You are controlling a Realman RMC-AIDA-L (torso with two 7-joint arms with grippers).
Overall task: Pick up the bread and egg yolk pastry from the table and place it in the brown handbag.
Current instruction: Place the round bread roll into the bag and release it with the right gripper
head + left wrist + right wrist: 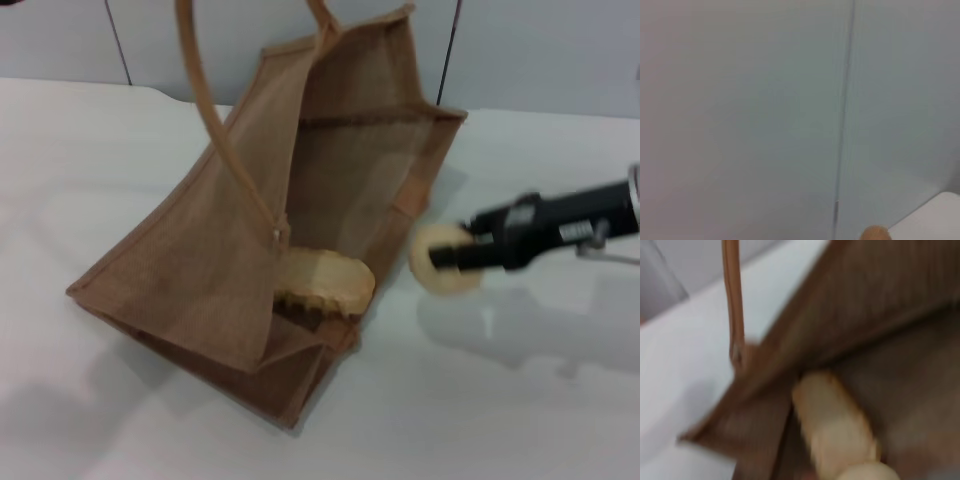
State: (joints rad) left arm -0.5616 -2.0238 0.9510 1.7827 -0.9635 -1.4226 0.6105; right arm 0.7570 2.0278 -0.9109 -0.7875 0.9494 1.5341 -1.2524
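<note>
The brown handbag point(230, 240) leans over on the white table point(90, 180) with its mouth open toward the right, and one tan handle point(205, 110) is pulled up out of the picture. The bread point(322, 283) lies inside the bag near the mouth. My right gripper point(452, 258) is shut on the egg yolk pastry point(436, 262) and holds it just right of the bag's opening, a little above the table. The right wrist view looks into the bag point(880, 315) at the bread point(832, 425), with the pastry point(870, 472) at the picture's edge. My left gripper is out of view.
A grey panelled wall point(540, 50) runs behind the table. The left wrist view shows only this wall point(740, 120), a corner of the table point(935, 217) and a small tan tip point(875, 233). Bare tabletop lies in front of and to the right of the bag.
</note>
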